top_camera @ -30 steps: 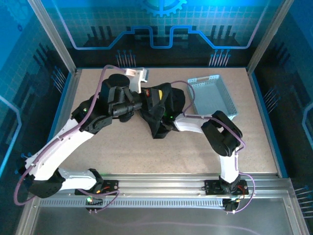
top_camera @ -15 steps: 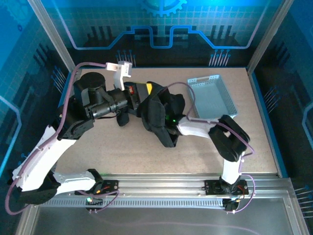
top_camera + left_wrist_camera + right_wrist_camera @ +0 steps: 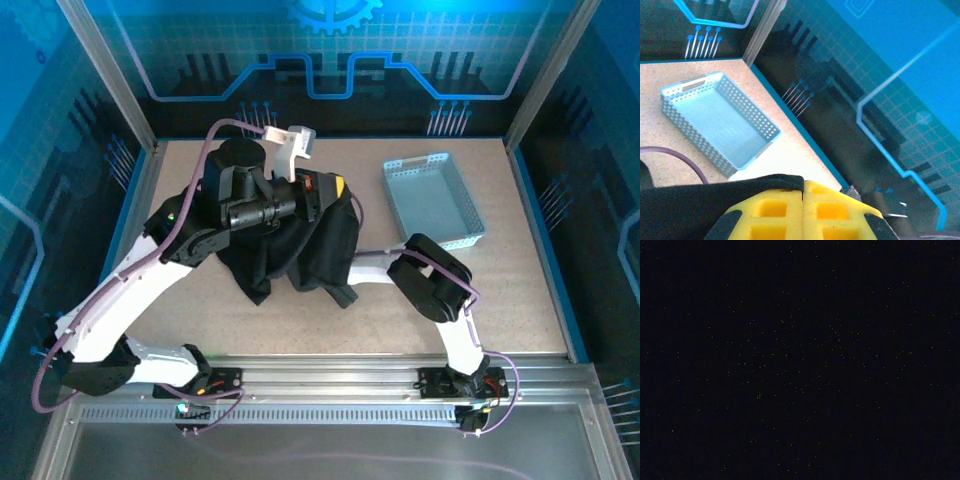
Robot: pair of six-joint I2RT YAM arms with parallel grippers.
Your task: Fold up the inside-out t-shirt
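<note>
The black t-shirt [image 3: 300, 250] hangs from my left gripper [image 3: 335, 188] and drapes down onto the table in a wide bunch. In the left wrist view the yellow pads [image 3: 775, 210] are pressed together with a black fabric edge [image 3: 690, 205] pinched between them at the left gripper [image 3: 804, 187]. My right arm [image 3: 430, 280] reaches left, and its wrist end goes under the shirt's lower right edge. The right wrist view is all dark, so the right fingers' state is hidden.
A light blue perforated tray [image 3: 415, 163] stands at the back right, also seen as the tray [image 3: 715, 115] in the left wrist view. Bare tabletop [image 3: 520, 300] lies to the right and in front. Blue walls and metal posts surround the table.
The left gripper has moved only a little with the shirt, which now hangs spread wider. The right arm has drawn back toward the front, its end still under the fabric.
</note>
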